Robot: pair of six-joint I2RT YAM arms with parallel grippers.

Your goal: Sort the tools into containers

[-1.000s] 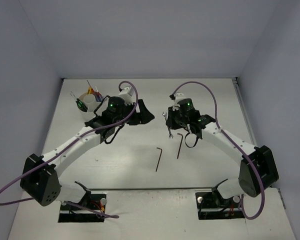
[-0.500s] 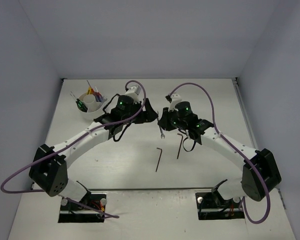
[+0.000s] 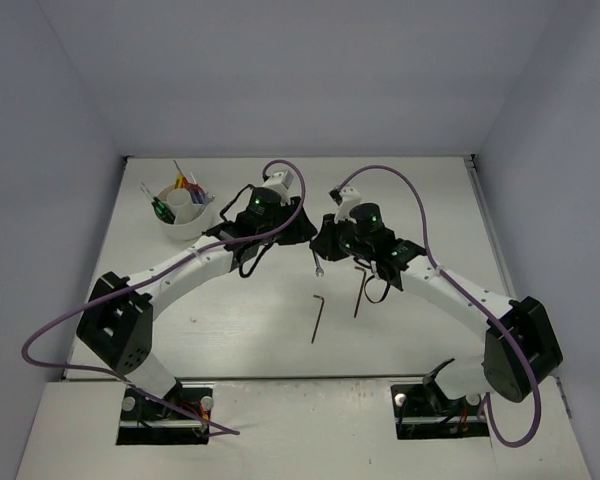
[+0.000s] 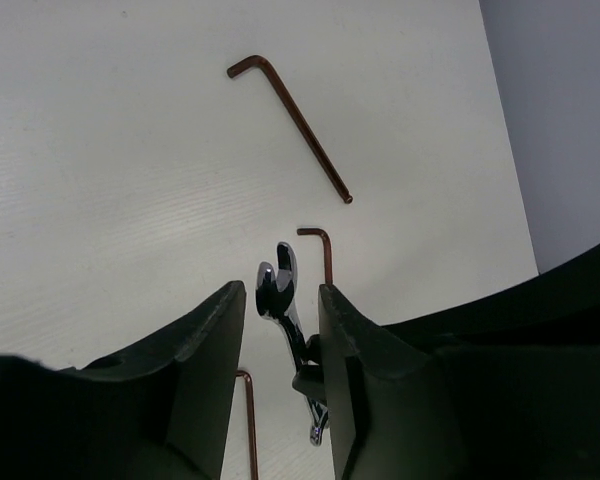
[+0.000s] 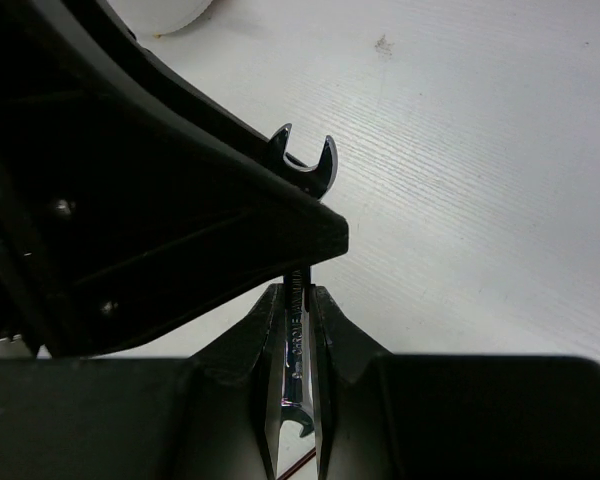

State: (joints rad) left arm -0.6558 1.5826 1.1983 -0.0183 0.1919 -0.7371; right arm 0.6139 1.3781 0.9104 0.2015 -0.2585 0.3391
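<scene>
A silver wrench point(image 5: 305, 165) is clamped by its shank in my right gripper point(image 5: 295, 300), which is shut on it above the table. My left gripper point(image 4: 280, 292) has its two fingers on either side of the same wrench point(image 4: 290, 325), with a gap still showing on one side. From above, the left gripper point(image 3: 306, 233) and the right gripper point(image 3: 326, 243) meet mid-table, and the wrench point(image 3: 320, 265) hangs below them. The white cup point(image 3: 185, 222) at the back left holds several screwdrivers with coloured handles.
Two dark hex keys lie on the table in front of the grippers, one point(image 3: 317, 318) nearer the middle and one point(image 3: 360, 290) to its right. The grey side walls stand close at the table's left and right edges.
My left arm moved a little right to the right gripper, and its jaws narrowed around the wrench. The right gripper shifted slightly left, holding the wrench throughout.
</scene>
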